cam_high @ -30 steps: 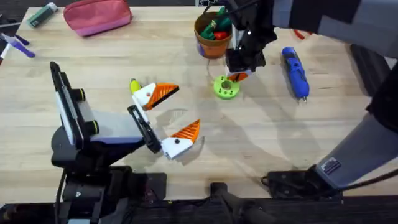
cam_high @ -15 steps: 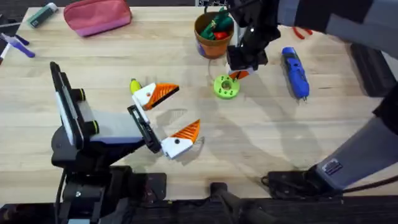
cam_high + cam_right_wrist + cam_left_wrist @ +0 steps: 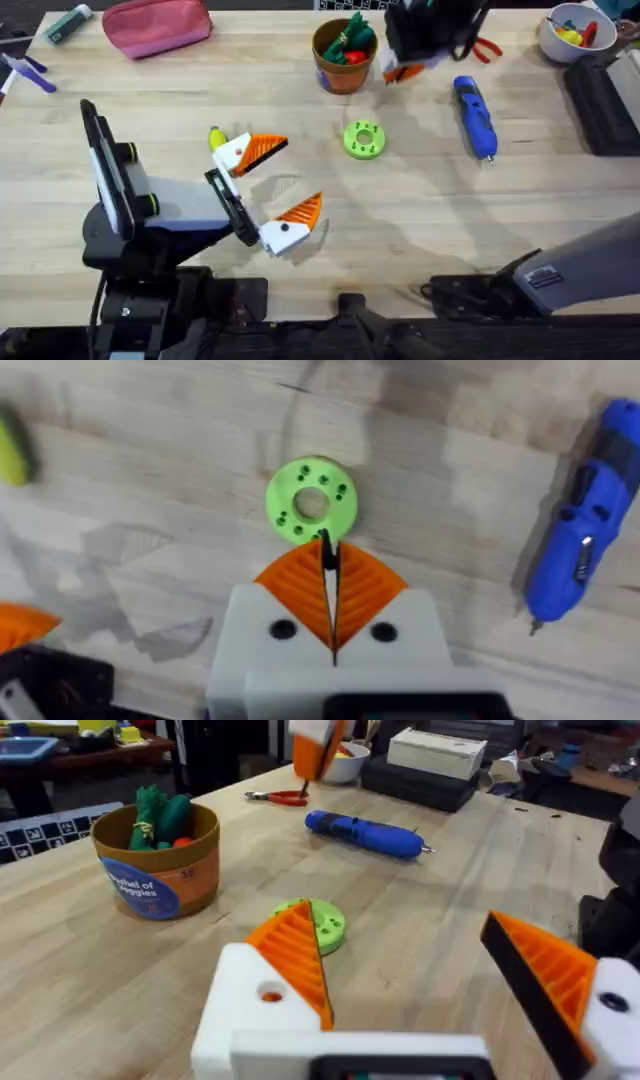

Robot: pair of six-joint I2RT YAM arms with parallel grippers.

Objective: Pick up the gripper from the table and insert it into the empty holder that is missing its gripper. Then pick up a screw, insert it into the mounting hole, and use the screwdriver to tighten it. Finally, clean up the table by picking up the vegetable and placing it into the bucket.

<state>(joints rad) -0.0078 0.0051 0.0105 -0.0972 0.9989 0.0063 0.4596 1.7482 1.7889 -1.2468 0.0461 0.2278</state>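
Lying near the bench's far right corner, the screwdriver (image 3: 474,115) looks stiff and fairly weighty, so grip its blue barrel mid-length. Its long axis runs far-to-near, bit toward the near edge. The right claw (image 3: 328,555), raised by the far edge, pinches a dark sliver between closed pads. It is likely the screw (image 3: 325,548): light, slippery, lengthwise along the pads. The left claw (image 3: 285,180) gapes.

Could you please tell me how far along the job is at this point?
Apparently done: both white mounts of the left gripper carry orange tips. In hand: the right gripper is shut on the screw, raised above the table. Left: seating the screw, tightening it with the screwdriver, and moving the vegetable into the bucket.
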